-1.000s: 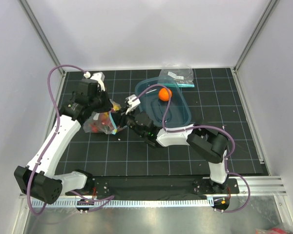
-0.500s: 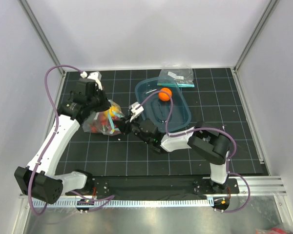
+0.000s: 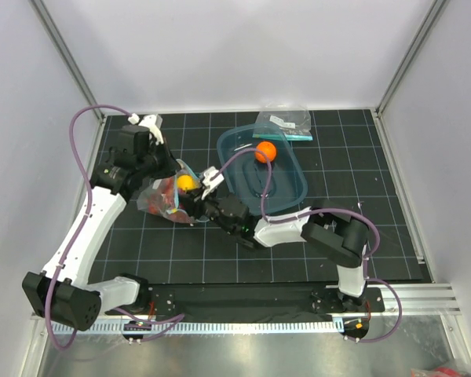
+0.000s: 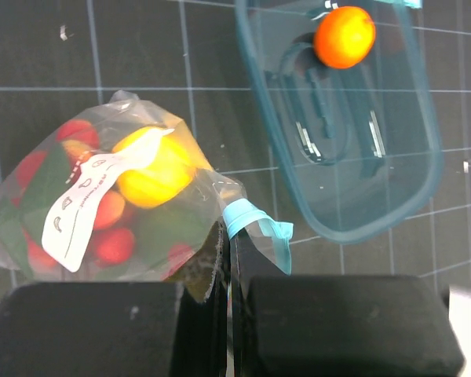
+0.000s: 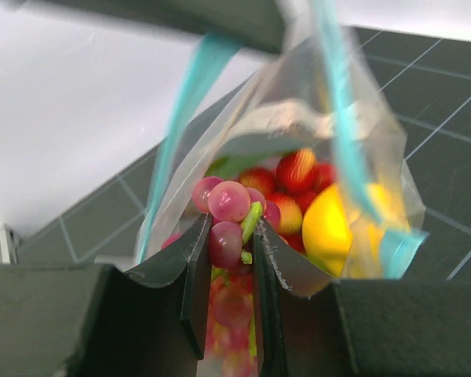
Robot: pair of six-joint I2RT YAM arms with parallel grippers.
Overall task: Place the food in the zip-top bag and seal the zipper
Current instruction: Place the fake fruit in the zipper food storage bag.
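The zip-top bag [image 3: 161, 196] lies at the left of the mat, holding red strawberries [image 4: 114, 243] and the yellow lemon [image 3: 186, 183]. My left gripper [image 4: 229, 236] is shut on the bag's rim by the teal zipper [image 4: 255, 220], holding the mouth up. My right gripper [image 5: 229, 243] is shut on the purple grape bunch [image 5: 228, 224] right at the open mouth [image 5: 298, 157]; strawberries and the lemon [image 5: 337, 220] show inside. The orange [image 3: 265, 151] sits in the teal tub [image 3: 290, 184]. The lime is not clearly seen.
A smaller clear bag with a teal strip [image 3: 284, 122] lies behind the tub at the back. The right arm [image 3: 298, 228] stretches low across the mat's middle. White walls and metal posts close in the mat on three sides.
My right gripper has moved the grape bunch only slightly at the bag's mouth. My left gripper has shifted slightly, keeping the rim lifted.
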